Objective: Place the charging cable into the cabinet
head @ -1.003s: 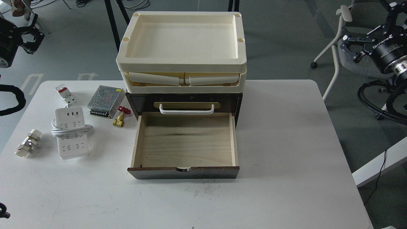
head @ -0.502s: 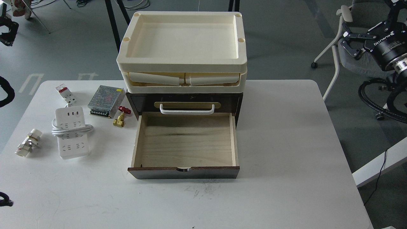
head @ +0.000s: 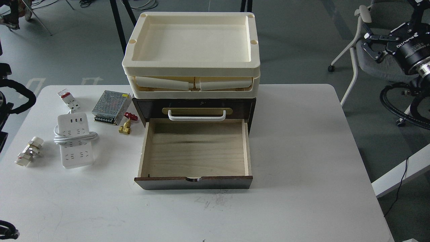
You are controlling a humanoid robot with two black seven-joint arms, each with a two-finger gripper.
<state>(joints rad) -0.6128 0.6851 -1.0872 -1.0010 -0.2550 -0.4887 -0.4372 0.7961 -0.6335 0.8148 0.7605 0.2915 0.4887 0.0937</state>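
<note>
The charging cable (head: 74, 141), a flat white power strip with its cord looped around it, lies on the white table (head: 302, 151) at the left. The cabinet (head: 250, 106), a dark brown box, stands mid-table. Its pale wood-lined drawer (head: 196, 151) is pulled open toward me and is empty, and a white bar handle (head: 197, 116) sits above it. My right gripper (head: 372, 47) is open and empty, raised off the table's far right side. My left gripper is out of view; only cabled arm parts (head: 16, 90) show at the left edge.
Two stacked cream plastic trays (head: 191, 67) sit on the cabinet. Near the cable lie a perforated metal power-supply box (head: 111, 107), a white-and-red breaker (head: 69, 99), a brass valve with a red handle (head: 127, 124) and a white fitting (head: 28, 152). A chair (head: 356, 40) stands beyond the right edge.
My left gripper has moved up and left, out of the frame. My right gripper has shifted only slightly. The cable and the drawer have not moved.
</note>
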